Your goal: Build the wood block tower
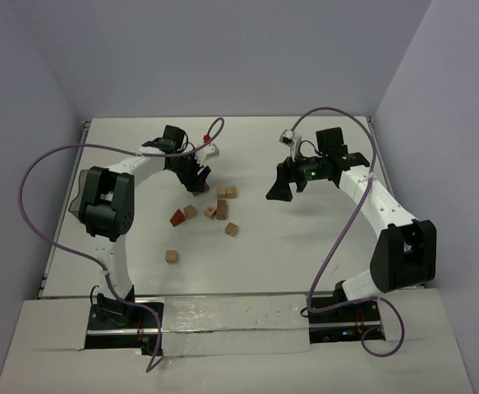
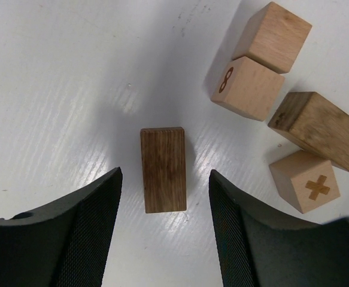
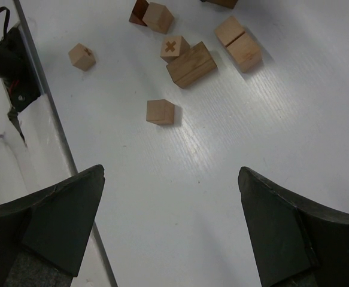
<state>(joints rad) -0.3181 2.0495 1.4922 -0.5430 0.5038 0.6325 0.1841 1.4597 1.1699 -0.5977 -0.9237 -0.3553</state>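
No tower stands yet. The blocks lie loose about the middle of the surface (image 1: 305, 246), well clear of its edges.

Left claw (image 1: 195, 179): hangs over a dark brown block (image 2: 163, 170), on the far-edge side of the scatter. Fingers (image 2: 78, 239) are apart, one on each long side of the block, with white showing in both gaps, so nothing is held.

Right claw (image 1: 277, 190): spread wide and empty, over bare surface to the right of the scatter.

Beside the dark block are two tan cubes (image 2: 249, 86) touching each other, a longer block (image 2: 318, 128) and a cross-marked cube (image 2: 306, 182). The reddish-brown wedge (image 1: 177, 217) sits nearer the left edge.

Handling, as I judge it, is that of solid wood – light, stiff, no risk of crushing. The faces look smooth, so a block may skid or twist if pinched off-centre. The dark block is best taken across its two long side faces at mid-length, square to the grain, and the cubes across any opposite pair of faces. The wedge's sloped face would slip, so grip its flat sides.
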